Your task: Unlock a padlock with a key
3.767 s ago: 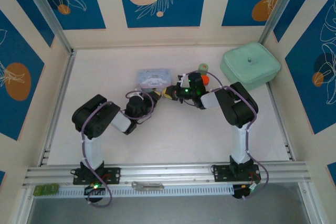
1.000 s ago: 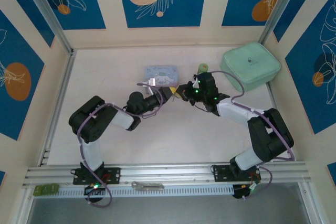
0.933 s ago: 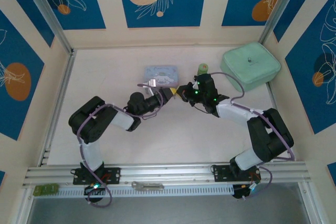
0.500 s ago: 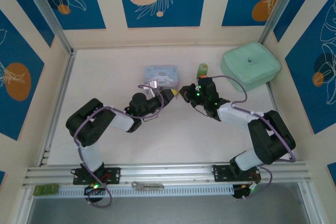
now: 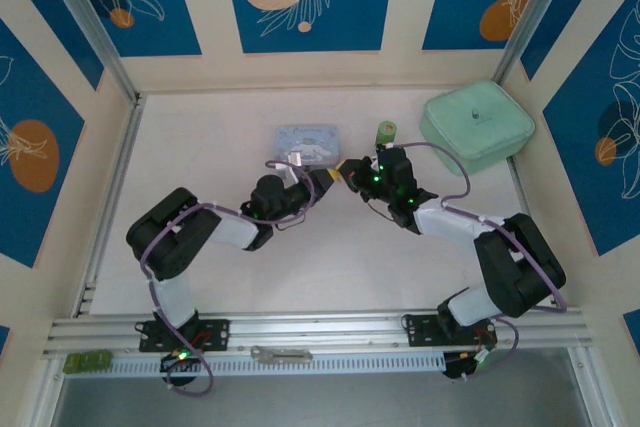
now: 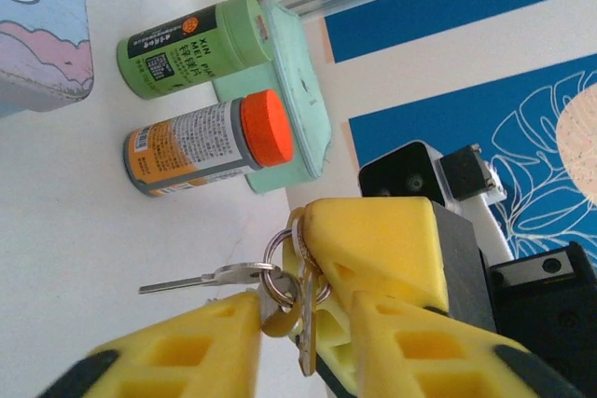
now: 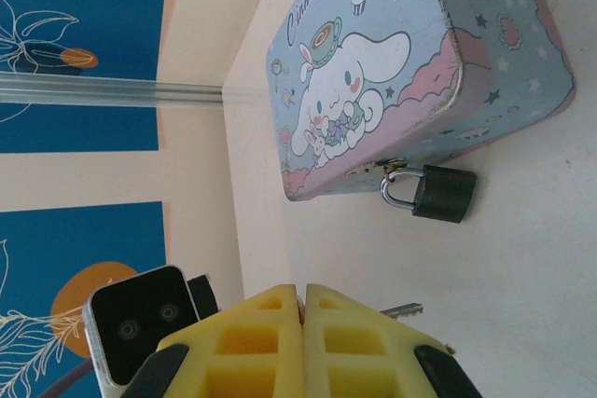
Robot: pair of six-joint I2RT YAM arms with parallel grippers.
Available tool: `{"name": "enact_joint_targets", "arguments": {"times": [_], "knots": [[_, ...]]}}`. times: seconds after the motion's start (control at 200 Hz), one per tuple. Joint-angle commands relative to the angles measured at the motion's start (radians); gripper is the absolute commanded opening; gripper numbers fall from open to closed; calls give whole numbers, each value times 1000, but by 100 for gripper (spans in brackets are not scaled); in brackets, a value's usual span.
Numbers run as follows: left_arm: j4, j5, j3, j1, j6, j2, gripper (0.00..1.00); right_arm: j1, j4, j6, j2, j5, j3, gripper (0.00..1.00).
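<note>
The key (image 6: 303, 309) is a small silvery bunch on a ring. My right gripper (image 7: 302, 288) is shut on that ring, and one blade (image 7: 401, 309) sticks out beside its fingers. In the left wrist view the right gripper's fingers (image 6: 373, 240) hold the bunch between my left gripper's (image 6: 303, 300) yellow fingers. These stand narrowly apart, and the left one touches the ring. The padlock (image 7: 438, 193), dark with a silver shackle, hangs shut on the hasp of the pale blue tin (image 7: 410, 53). From above, both grippers (image 5: 322, 179) (image 5: 347, 173) meet just in front of the tin (image 5: 308, 139).
An orange-capped bottle (image 6: 210, 144) and a green bottle (image 5: 385, 131) stand right of the tin. A mint-green box (image 5: 478, 125) sits at the back right. A flat grey metal bar (image 5: 280, 353) lies on the front rail.
Both grippers have crept a little toward the tin. My left gripper's jaws have narrowed around the key bunch. The right gripper has stayed shut on it.
</note>
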Motion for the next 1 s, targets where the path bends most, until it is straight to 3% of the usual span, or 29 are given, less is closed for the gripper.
{"name": "enact_joint_targets", "arguments": {"times": [0.0,0.255,0.37,0.415,0.465,0.51,0.55,0.65,0.8,0.92,0.995], "knots": [[37,-14,16,-10,-7,-6,26,7,35,6,11,28,-20,0],[42,-31,-6,-9,-11,-4,15,9,16,-21,-10,45,-24,0],[43,-28,-5,-7,-7,-1,0,9,11,-40,-18,40,-26,0],[40,-21,-4,-5,-4,-1,0,7,4,-55,-28,36,-25,0],[36,-6,-4,2,3,-1,0,-3,-20,-85,-40,22,-19,12],[41,18,-7,16,12,-4,0,-20,-52,-131,-58,-1,-13,31],[49,66,-7,37,24,-3,0,-47,-80,-183,-74,-45,-8,47],[48,288,34,110,45,9,0,-140,-128,-372,-107,-217,3,74],[-32,628,139,180,60,20,0,-259,-285,-653,-99,-510,66,74],[-247,772,203,193,185,-22,0,-329,-303,-724,-56,-770,93,67],[-457,816,239,197,325,-64,0,-332,-305,-747,-47,-839,107,61]]}}
